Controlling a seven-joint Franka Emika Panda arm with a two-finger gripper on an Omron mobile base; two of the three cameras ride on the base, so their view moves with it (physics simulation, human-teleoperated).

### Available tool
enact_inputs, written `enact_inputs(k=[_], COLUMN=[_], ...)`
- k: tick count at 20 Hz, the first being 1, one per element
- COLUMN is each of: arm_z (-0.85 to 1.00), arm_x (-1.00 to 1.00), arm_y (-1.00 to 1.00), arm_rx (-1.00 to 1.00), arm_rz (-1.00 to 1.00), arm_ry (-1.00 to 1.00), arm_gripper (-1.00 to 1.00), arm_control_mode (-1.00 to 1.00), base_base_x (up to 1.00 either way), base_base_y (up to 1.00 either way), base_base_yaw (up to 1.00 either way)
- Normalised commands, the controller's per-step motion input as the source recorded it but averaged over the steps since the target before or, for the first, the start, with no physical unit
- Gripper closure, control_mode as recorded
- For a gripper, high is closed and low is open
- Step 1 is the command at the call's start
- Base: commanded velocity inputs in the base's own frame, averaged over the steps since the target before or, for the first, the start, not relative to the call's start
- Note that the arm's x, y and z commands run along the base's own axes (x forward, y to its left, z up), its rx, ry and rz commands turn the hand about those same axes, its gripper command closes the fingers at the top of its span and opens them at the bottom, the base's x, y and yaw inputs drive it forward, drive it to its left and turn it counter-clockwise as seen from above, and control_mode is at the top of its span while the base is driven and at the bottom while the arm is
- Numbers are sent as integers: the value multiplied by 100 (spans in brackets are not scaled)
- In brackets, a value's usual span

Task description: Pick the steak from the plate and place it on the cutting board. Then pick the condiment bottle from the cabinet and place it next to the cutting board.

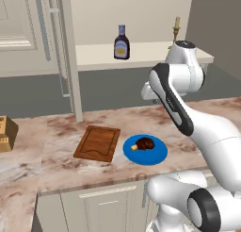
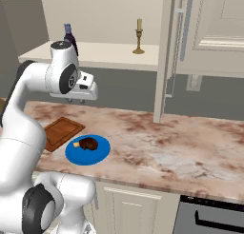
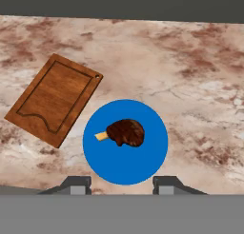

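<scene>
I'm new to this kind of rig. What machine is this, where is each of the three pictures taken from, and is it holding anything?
It is a white robot arm in a rendered kitchen. Two pictures come from cameras behind it, left and right; the third looks down from its hand. On the marble counter lie a wooden cutting board and, beside it, a blue plate carrying a small steak. A condiment bottle stands on the cabinet shelf near a candlestick. The gripper hovers above the plate, open and empty.
</scene>
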Motion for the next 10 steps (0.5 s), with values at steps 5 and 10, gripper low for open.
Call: enact_inputs(k=[5,10], arm_z=[0,0], arm_x=[-11,-30], arm_y=[0,0], arm_rx=[0,0], arm_rz=[0,0], arm_ry=[0,0], arm_gripper=[-100,-100], arm_control_mode=[-100,-100], base_base_x=[0,0], base_base_y=[0,0], base_base_yaw=[0,0])
